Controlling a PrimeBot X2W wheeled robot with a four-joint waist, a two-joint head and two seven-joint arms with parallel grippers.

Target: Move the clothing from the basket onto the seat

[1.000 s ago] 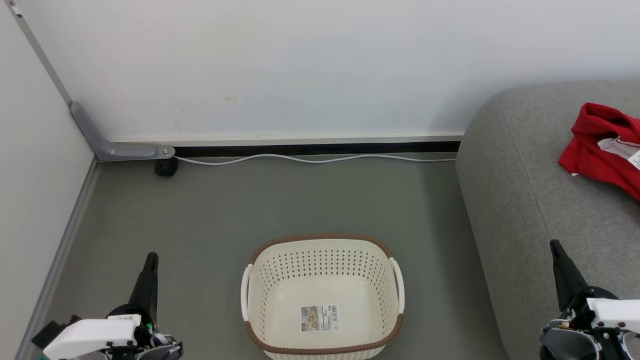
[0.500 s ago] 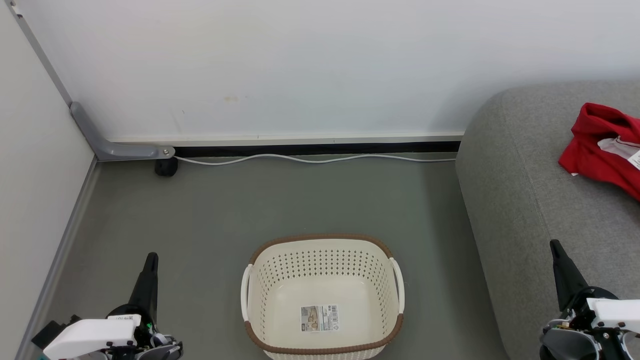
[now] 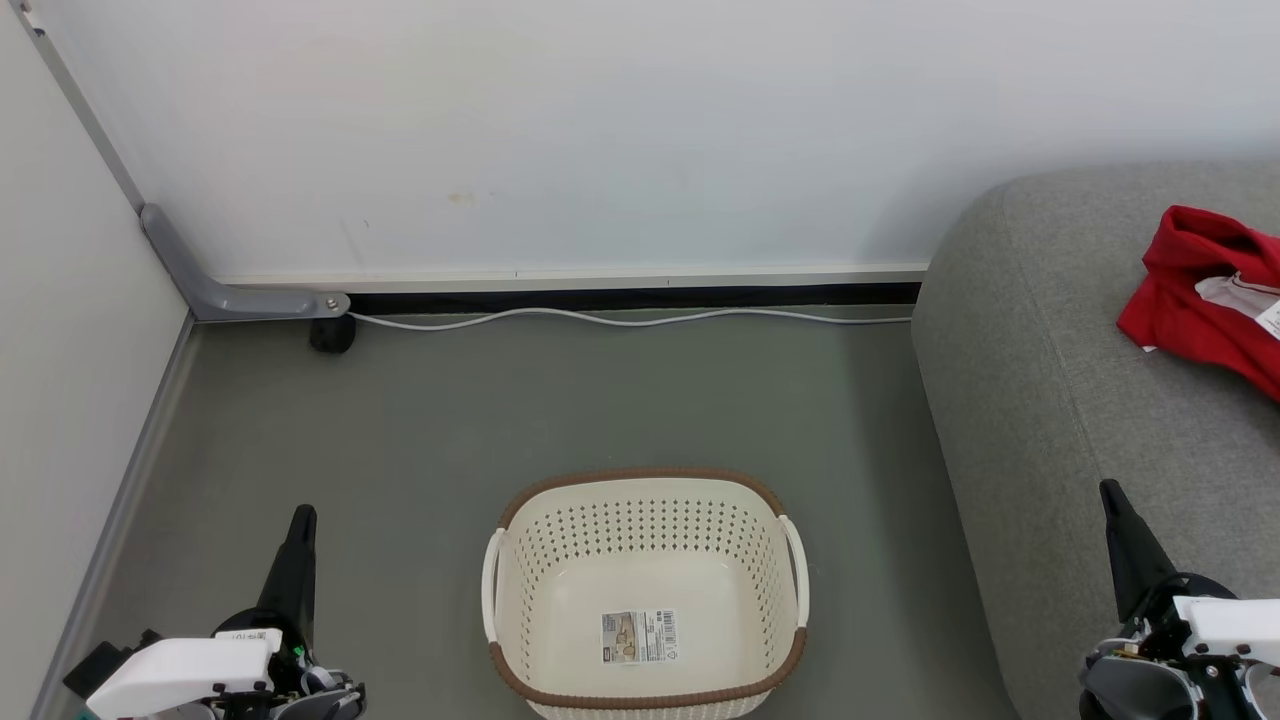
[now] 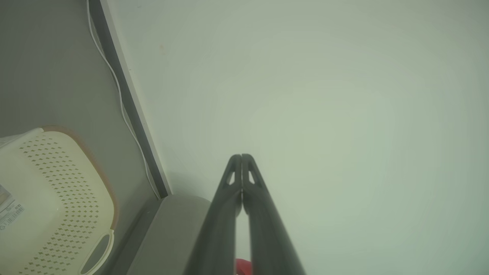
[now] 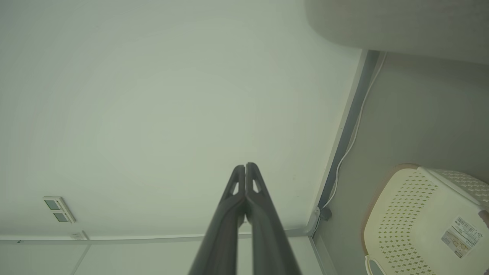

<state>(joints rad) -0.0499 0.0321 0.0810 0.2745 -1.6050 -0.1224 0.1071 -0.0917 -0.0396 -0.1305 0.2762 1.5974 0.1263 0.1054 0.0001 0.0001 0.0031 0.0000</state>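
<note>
Grey floor [image 3: 420, 440] below a white wall: basket emptied, clothing on the seat.

Near the floor's front edge stands the basket [image 3: 640, 473], with only the paper label [image 3: 640, 637] on its bottom. The clothing [image 3: 1195, 300] lies crumpled on the seat [image 3: 1050, 420], well in from the rounded edge that faces the basket; its right part is cut off by the head view, so I cannot tell whether it hangs over any other edge. The left gripper [image 3: 303, 513] and right gripper [image 3: 1107, 488] are each closed tight on nothing, high on either side of the basket. The transfer looks done. What remains is to rest cleanly: hold both arms apart from the basket rim and the seat's near edge, and check that the fabric lies fully supported.
</note>
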